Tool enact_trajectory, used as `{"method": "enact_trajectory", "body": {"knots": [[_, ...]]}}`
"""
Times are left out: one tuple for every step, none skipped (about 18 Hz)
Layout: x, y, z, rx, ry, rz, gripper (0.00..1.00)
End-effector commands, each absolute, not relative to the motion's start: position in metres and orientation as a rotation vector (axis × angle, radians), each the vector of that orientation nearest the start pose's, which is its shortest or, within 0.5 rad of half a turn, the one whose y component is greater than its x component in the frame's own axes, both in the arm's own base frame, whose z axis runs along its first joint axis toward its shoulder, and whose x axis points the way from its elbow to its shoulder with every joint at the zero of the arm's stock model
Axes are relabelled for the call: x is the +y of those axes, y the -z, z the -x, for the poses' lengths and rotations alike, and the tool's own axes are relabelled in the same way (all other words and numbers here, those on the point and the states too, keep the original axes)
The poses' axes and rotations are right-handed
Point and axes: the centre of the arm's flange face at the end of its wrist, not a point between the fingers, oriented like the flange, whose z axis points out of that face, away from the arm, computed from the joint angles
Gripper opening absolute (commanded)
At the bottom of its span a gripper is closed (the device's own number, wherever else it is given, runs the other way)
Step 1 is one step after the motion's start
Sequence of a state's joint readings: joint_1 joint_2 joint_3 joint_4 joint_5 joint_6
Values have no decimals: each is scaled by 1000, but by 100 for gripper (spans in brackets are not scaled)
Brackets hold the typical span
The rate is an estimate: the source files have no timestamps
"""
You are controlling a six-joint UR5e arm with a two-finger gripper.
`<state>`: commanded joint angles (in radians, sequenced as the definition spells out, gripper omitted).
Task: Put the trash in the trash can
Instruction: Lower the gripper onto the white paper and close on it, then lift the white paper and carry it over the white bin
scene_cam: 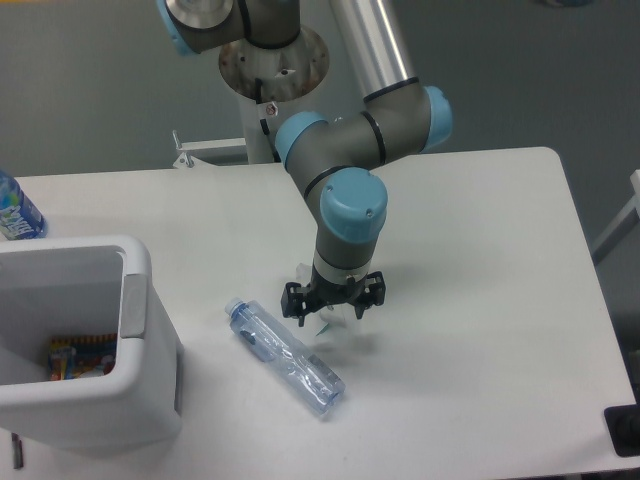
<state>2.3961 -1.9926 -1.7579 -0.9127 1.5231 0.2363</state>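
Note:
The crushed clear bluish bottle point(285, 358) lies on the white table, slanting from upper left to lower right. My gripper point(334, 312) points straight down just right of the bottle's upper end, low over the table. A small white scrap point(325, 325) with a greenish edge peeks out under it; this looks like the paper trash. The fingers are spread open, so they are not closed on the scrap. The trash can point(140, 330), a large white bin with a thick rim, stands at the front left, a short way left of the bottle.
A colourful wrapper point(80, 357) lies inside the bin. A blue-labelled water bottle point(15, 212) stands at the far left edge behind the bin. The arm's base pedestal point(272, 70) is at the table's back. A dark object point(625, 430) sits at the front right corner.

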Motion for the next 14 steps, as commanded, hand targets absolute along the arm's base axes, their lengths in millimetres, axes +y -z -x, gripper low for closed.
{"method": "enact_trajectory", "body": {"knots": [[510,-231,347,-900,19,2940,95],[509,-231,346,-904,9,2946,85],[508,-231,346,-906,-1,2949,74],[508,-230,346,-907,-14,2959,63],[505,-227,345,-910,-37,2976,55],[503,-225,342,-907,-75,2996,49],[500,-222,341,-911,-103,3014,41],[498,-221,340,-913,-118,3022,36],[497,-221,340,-914,-123,3025,30],[497,-222,340,-914,-124,3024,21],[496,-223,341,-916,-125,3022,11],[496,-225,341,-915,-130,3020,0],[496,-227,341,-915,-132,3017,0],[496,-229,341,-914,-134,3015,0]]}}
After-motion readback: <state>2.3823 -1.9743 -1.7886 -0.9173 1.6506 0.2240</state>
